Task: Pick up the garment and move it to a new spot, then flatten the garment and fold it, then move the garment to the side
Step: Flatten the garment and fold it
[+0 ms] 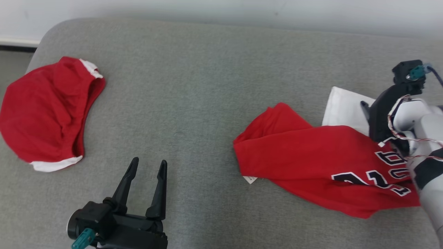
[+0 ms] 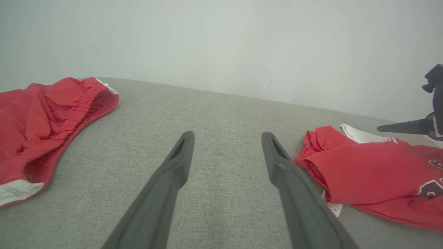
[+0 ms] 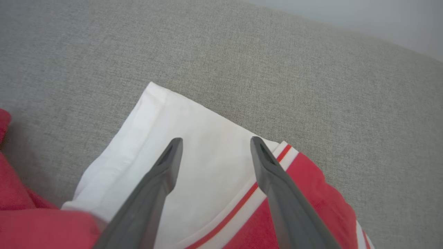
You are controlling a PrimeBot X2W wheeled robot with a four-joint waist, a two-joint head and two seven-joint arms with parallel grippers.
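The garment (image 1: 311, 155) is a red jersey with black-and-white lettering, lying loosely folded at the right of the grey cushion (image 1: 207, 86). Its white sleeve (image 1: 342, 109) sticks out at the far side. My right gripper (image 1: 367, 110) hovers just over that sleeve (image 3: 193, 138), open, with nothing between its fingers (image 3: 162, 166). My left gripper (image 1: 149, 160) stands open near the front edge, left of the jersey (image 2: 363, 166) and apart from it. From the left wrist, its gripper (image 2: 227, 135) points across bare cushion toward the wall.
Red shorts (image 1: 45, 110) with white trim lie crumpled at the cushion's left end. A pale wall (image 1: 242, 14) runs behind the cushion. A small white label (image 1: 250, 179) peeks from under the jersey's near edge.
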